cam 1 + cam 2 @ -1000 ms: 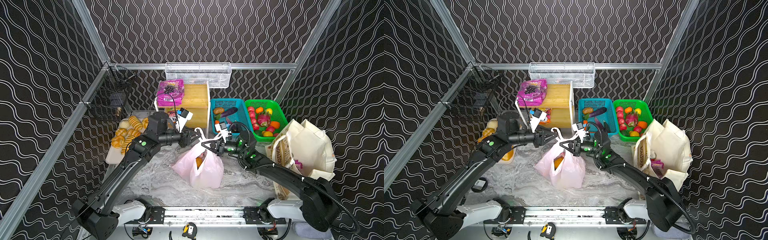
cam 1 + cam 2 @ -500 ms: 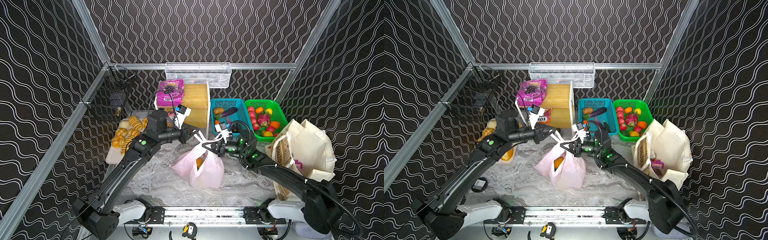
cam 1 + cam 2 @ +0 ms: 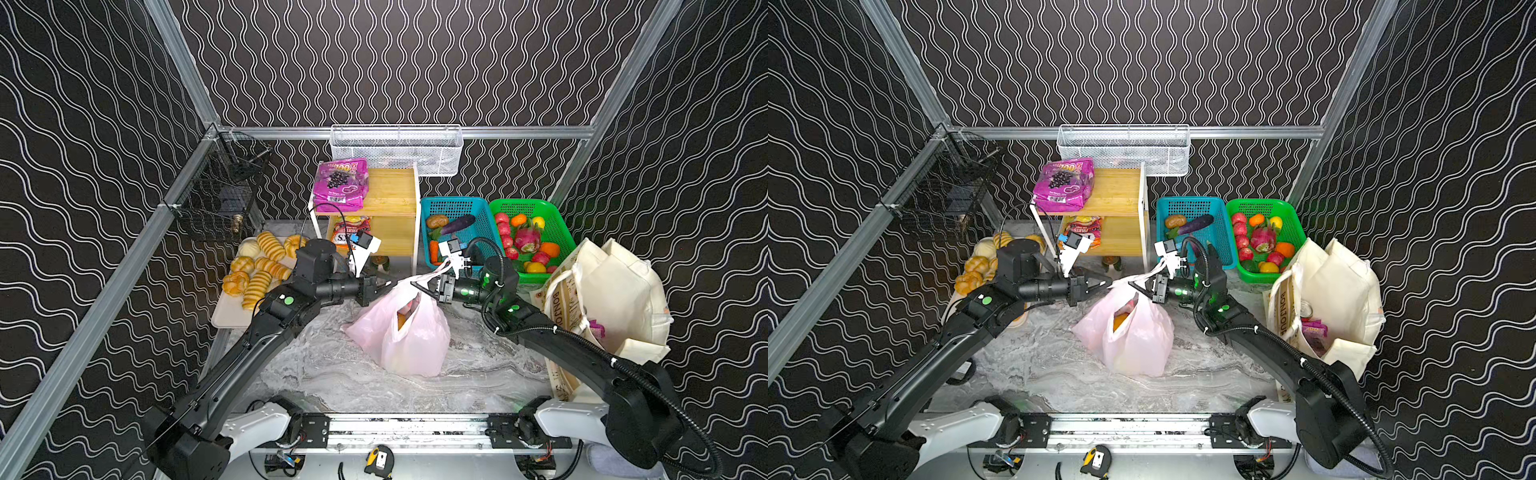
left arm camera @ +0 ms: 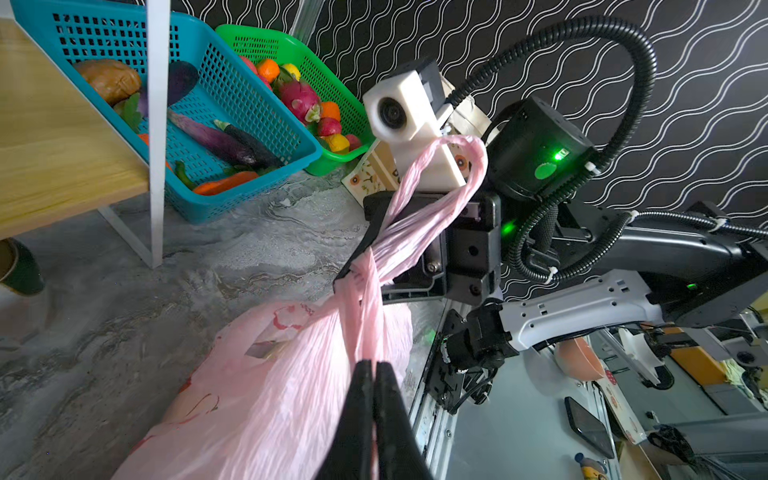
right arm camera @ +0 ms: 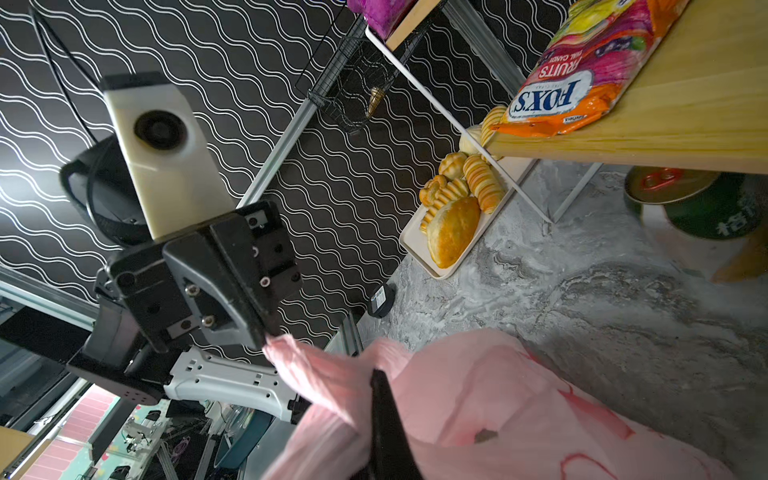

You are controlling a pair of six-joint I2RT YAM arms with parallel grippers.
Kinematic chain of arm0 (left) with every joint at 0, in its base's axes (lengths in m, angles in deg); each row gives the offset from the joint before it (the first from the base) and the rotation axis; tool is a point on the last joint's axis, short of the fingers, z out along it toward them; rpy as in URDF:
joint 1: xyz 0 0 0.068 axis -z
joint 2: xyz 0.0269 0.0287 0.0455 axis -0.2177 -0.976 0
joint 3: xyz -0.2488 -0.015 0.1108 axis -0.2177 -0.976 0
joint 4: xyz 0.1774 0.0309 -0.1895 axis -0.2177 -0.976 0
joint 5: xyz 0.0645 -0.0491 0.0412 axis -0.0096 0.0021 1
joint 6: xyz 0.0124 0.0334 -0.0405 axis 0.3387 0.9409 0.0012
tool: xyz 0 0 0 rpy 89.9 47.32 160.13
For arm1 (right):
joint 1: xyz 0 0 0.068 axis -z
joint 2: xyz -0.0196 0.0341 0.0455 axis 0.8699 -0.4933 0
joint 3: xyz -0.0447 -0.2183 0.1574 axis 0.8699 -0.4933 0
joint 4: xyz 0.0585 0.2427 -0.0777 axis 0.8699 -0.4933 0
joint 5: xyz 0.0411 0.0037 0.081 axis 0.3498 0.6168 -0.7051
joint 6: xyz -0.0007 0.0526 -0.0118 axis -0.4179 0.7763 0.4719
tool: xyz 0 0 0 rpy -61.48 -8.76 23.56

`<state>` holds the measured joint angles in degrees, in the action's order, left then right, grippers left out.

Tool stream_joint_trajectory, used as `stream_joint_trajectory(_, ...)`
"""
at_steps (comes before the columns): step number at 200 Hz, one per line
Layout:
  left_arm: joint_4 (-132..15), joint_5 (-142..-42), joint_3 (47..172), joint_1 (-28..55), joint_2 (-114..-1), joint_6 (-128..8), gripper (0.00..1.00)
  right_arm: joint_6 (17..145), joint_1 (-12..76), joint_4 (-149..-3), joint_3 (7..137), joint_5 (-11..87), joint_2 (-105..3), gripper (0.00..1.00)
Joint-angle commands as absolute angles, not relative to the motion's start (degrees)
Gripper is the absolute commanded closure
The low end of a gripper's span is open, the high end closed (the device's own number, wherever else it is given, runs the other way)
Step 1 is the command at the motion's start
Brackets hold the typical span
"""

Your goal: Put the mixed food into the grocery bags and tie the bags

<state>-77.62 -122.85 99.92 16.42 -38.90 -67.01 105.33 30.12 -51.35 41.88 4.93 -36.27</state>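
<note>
The pink plastic grocery bag [image 3: 399, 336] [image 3: 1136, 338] stands in the middle of the marble table with food inside; an orange piece [image 3: 401, 321] shows through its mouth. My left gripper [image 3: 388, 286] [image 4: 373, 368] is shut on one twisted handle at the bag's top. My right gripper [image 3: 416, 286] [image 5: 377, 376] is shut on the other handle, tip to tip with the left. That handle's loop [image 4: 440, 174] drapes back over the right gripper's body. The cream tote [image 3: 615, 299] [image 3: 1337, 291] stands at the right with a magenta pouch [image 3: 1314, 332] inside. Another magenta grape-print pouch [image 3: 340, 185] lies on the shelf top.
A wooden shelf [image 3: 395, 191] behind holds a candy pouch [image 3: 351, 228], with a green can [image 5: 698, 208] under it. The blue basket [image 3: 453, 205] and green basket [image 3: 552, 212] hold vegetables and fruit. A bread tray [image 3: 224, 316] sits left; wire baskets [image 3: 395, 149] hang on the wall.
My left gripper has shut on the bag's handle and moved slightly down. The right gripper has kept its grip and barely moved.
</note>
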Motion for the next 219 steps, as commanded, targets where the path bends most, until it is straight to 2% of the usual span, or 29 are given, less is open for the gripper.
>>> stream_joint_trajectory(1, -69.8, -127.7, 97.0, 17.6, -38.2, -74.7, 1.0, 108.4, 30.6, -52.7, 42.7, 9.4, -36.7, 0.95)
stream_joint_trajectory(35, -67.2, -120.1, 92.2, 22.8, -38.2, -78.5, 1.0, 111.3, 30.6, -50.8, 42.3, 7.9, -36.9, 0.89)
stream_joint_trajectory(60, -60.6, -117.1, 88.2, 25.1, -37.8, -83.3, 1.0, 110.8, 30.6, -53.0, 42.4, 6.6, -36.9, 0.85)
stream_joint_trajectory(95, -58.9, -115.0, 86.3, 27.2, -38.8, -84.5, 1.0, 111.5, 30.7, -53.5, 41.6, 5.3, -36.6, 0.82)
stream_joint_trajectory(148, -63.2, -109.5, 86.6, 28.2, -39.4, -82.3, 1.0, 110.1, 30.6, -53.9, 41.9, -1.0, -36.8, 0.58)
stream_joint_trajectory(219, -63.8, -109.0, 86.5, 28.3, -39.7, -82.0, 1.0, 105.0, 30.6, -56.9, 42.2, -3.5, -35.9, 0.45)
